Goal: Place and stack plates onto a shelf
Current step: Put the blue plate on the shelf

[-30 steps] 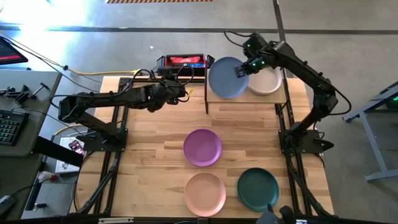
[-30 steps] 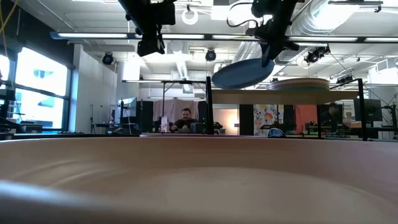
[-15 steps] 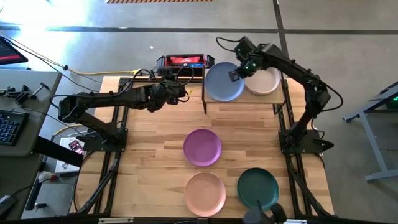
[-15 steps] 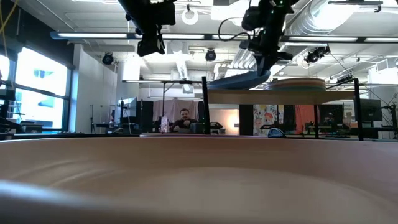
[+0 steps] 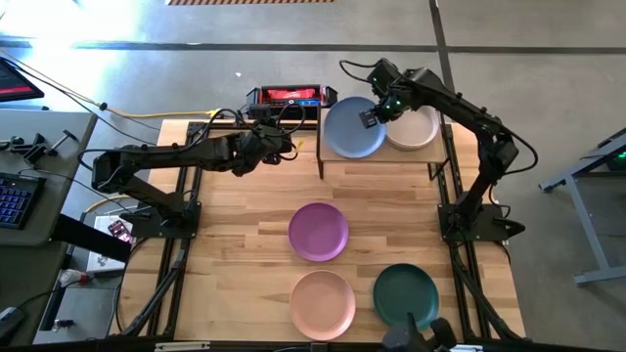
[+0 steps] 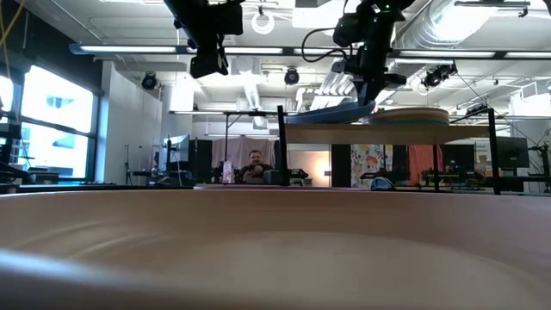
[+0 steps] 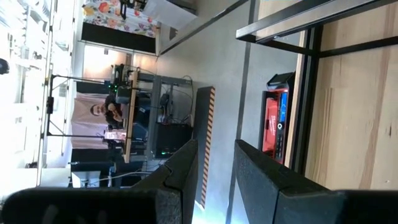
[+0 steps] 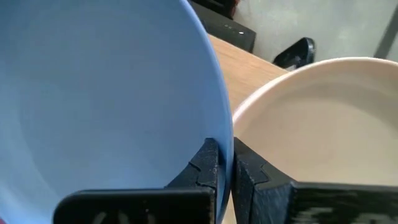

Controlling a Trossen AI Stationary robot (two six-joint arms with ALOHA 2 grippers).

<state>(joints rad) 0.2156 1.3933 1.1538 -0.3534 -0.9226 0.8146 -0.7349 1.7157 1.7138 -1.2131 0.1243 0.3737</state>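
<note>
Two plates (image 5: 354, 128) side by side on the shelf (image 5: 381, 164), three plates (image 5: 319, 232) on the table (image 5: 235, 254) in front

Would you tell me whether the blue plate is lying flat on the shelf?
Tilted: the blue plate slants, rim pinched in the right tool.

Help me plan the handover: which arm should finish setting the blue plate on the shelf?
Right. The right gripper already pinches the blue plate over the shelf; the left gripper is off beside it.

High: top-down; low: table-level; both catch shelf (image 5: 383, 156), wrists close-up.
</note>
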